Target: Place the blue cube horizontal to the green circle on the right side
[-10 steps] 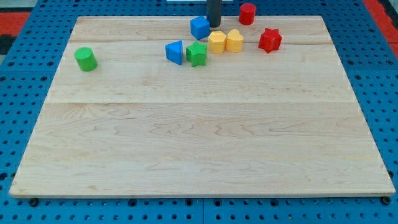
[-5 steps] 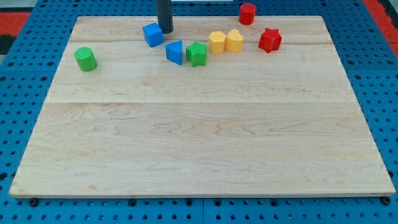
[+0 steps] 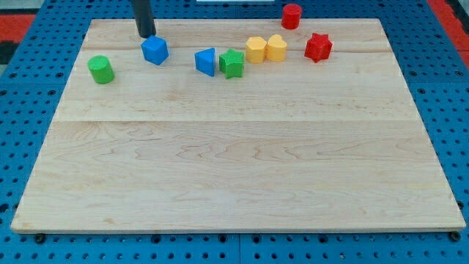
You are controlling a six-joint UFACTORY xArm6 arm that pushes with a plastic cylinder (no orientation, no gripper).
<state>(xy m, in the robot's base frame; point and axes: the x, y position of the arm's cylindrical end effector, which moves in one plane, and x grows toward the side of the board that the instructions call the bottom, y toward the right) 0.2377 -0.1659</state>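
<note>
Blue cube nearly level with the green circle, a short push left.

My tip (image 3: 147,35), a bare rod with no jaws to open or close, stood just above the blue cube (image 3: 154,50). The green circle (image 3: 100,70) lay lower-left of it. The cube sat on the circle's right but slightly higher; 1 downward nudge seemed left.

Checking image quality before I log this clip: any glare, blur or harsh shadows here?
Camera view: even, soft light, no glare on the wooden board; the blue cube and green cylinder are sharp with faint shadows; my tip, just above-left of the cube, shows slight softness.
</note>
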